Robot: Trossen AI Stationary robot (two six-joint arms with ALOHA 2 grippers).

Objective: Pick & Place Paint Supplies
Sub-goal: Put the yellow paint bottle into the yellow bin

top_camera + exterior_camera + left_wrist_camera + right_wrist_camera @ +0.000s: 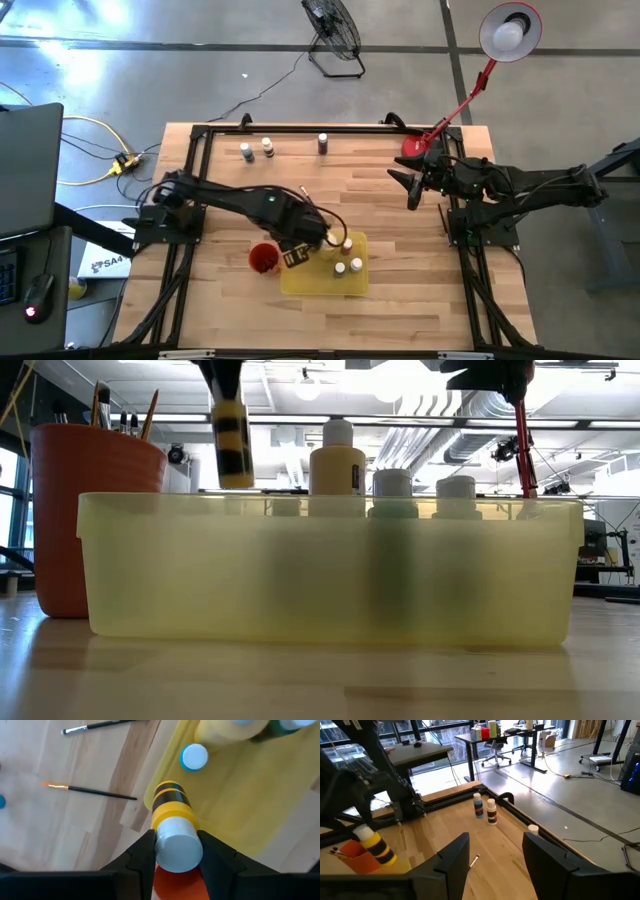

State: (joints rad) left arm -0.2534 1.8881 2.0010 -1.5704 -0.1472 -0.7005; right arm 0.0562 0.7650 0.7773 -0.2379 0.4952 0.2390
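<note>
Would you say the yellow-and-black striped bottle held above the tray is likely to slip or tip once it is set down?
The striped bottle is gripped only at its smooth white cap, so it might slip. It looks tall and narrow, so probably tippy on the tray. The left gripper lifts it easily; likely light.

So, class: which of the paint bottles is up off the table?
The yellow-and-black striped bottle, clamped by its white cap in the left tool above the yellow tray's edge; the others stand on surfaces.

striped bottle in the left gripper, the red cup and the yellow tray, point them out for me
striped bottle (171, 802), left wrist view, on its yellow and dark banded body
red cup (85, 510), low view, on its side wall
yellow tray (320, 575), low view, on its front wall
</note>
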